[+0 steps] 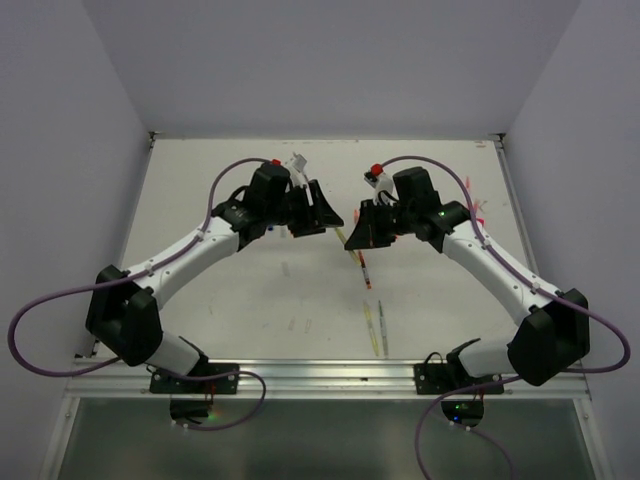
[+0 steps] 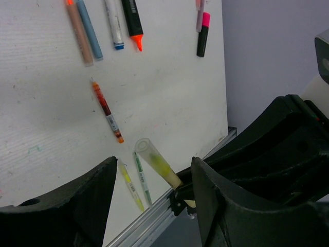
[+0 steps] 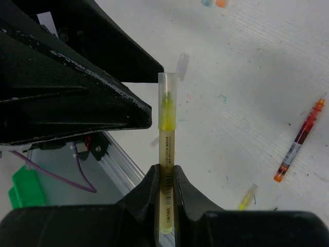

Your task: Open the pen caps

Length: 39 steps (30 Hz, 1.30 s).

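My right gripper [image 3: 165, 177] is shut on the body of a yellow pen [image 3: 165, 149] and holds it above the table. A clear cap [image 3: 167, 95] covers the pen's yellow tip. My left gripper [image 2: 151, 193] is open, with its fingers [image 2: 216, 206] wide apart on either side of the capped end [image 2: 151, 159], not touching it. In the top view the left gripper [image 1: 322, 212] and the right gripper [image 1: 362, 228] meet at the table's middle with the pen [image 1: 345, 238] between them.
A red-orange pen [image 2: 107, 112] and a yellow pen [image 2: 131, 186] beside a green pen [image 2: 142, 177] lie near the front rail [image 2: 149, 218]. Farther off lie an orange pen [image 2: 78, 31], a blue pen [image 2: 90, 31], an orange-tipped highlighter [image 2: 133, 23] and a pink-capped highlighter [image 2: 204, 33].
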Available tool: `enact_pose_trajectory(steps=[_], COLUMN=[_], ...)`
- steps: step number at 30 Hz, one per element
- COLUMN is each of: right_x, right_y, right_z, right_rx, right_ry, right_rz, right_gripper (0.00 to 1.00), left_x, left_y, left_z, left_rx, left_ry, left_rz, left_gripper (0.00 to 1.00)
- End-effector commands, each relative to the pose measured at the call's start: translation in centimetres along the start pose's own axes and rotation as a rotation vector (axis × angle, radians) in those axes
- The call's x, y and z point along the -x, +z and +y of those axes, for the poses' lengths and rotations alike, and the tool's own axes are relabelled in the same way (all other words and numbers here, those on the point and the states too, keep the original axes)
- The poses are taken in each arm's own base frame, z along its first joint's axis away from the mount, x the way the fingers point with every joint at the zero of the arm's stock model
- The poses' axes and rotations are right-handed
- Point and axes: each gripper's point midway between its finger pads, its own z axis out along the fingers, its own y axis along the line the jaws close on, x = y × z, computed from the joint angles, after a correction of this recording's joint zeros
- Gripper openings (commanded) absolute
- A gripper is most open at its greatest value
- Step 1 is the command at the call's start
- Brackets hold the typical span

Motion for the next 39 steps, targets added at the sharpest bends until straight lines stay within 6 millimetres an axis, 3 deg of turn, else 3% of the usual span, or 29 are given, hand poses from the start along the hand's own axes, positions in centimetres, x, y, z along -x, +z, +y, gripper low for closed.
enact_pose_trajectory(steps=[1,21,26,29,34,38,39], right_x=[1.4,2.5,2.3,2.3,2.8,2.9,2.9], right_y=[-1.0,-1.5,-1.3,-1.2,-1.0,-0.6,-0.5], right_z=[2.1,3.2,3.2,3.2,3.4,3.5,3.4], right_rx=[0.072,0.096,0.093,0.093,0.092,0.092,0.092], right_ry=[-0.02,-0.019,-0.018,-0.019,-0.023,-0.024,-0.027], right_rz=[-0.05,-0.085,-0.082,-0.084,-0.095,-0.087,-0.083], right_gripper=[0.0,0.0,0.0,0.0,0.0,0.0,0.04], left_x=[1.4,0.6,0.4,0.3,0.2,0.0,-0.2], left_y=[-0.5,1.1,1.3,1.5,1.6,1.6,1.6], left_z=[-2.3,-1.8,-1.9,-1.8,-1.9,-2.1,-2.0], left_rx=[-0.049,0.002,-0.006,-0.006,-0.013,-0.024,-0.023], left_ry=[0.01,0.001,0.001,-0.004,-0.011,-0.021,-0.039], left_rz=[-0.017,0.04,0.049,0.058,0.063,0.071,0.076], left_gripper=[0.63,0.61,0.55,0.4,0.26,0.0,0.0])
